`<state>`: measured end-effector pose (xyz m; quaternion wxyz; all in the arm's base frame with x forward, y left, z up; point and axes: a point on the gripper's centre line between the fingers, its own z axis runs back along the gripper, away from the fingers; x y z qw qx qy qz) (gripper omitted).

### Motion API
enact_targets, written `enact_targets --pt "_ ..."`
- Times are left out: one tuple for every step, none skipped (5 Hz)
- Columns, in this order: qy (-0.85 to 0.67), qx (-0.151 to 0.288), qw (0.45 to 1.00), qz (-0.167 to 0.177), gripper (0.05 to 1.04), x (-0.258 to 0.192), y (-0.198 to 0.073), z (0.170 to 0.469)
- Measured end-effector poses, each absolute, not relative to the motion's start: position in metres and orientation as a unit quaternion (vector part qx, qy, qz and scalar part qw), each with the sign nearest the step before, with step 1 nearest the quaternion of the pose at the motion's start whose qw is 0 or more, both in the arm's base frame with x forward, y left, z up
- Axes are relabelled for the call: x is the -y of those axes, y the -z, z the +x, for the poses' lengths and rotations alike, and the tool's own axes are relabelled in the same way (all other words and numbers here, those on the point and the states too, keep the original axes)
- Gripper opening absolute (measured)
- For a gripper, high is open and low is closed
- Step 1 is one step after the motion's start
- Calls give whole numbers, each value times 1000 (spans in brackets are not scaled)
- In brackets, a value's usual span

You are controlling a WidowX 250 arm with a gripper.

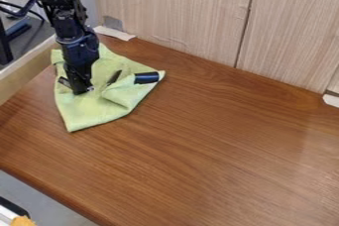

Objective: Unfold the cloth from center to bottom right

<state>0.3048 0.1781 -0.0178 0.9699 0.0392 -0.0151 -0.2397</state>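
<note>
cloth (92, 113): pale green, rumpled, at the upper left of the bench (218, 141)
claw (83, 90): low at the cloth's left part, cannot tell if spread or pressed together
dark cylinder (146, 78): on the cloth's right corner

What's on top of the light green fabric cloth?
A dark, smooth cylinder lies at one corner of the cloth. The black pincer hides another patch. What the fold covers can't be seen.

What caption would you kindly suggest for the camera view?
A black gripper at a rumpled green cloth bearing a dark cylindrical object, on a wooden tabletop.
</note>
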Motion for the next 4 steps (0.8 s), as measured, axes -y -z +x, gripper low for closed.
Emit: enact_targets --pt "222 42 974 14 53 -167 7 308" --pt "224 67 972 22 52 -157 -10 306" --pt "250 86 964 26 52 -136 -23 305" --pt "275 110 955 28 52 -119 -37 299"
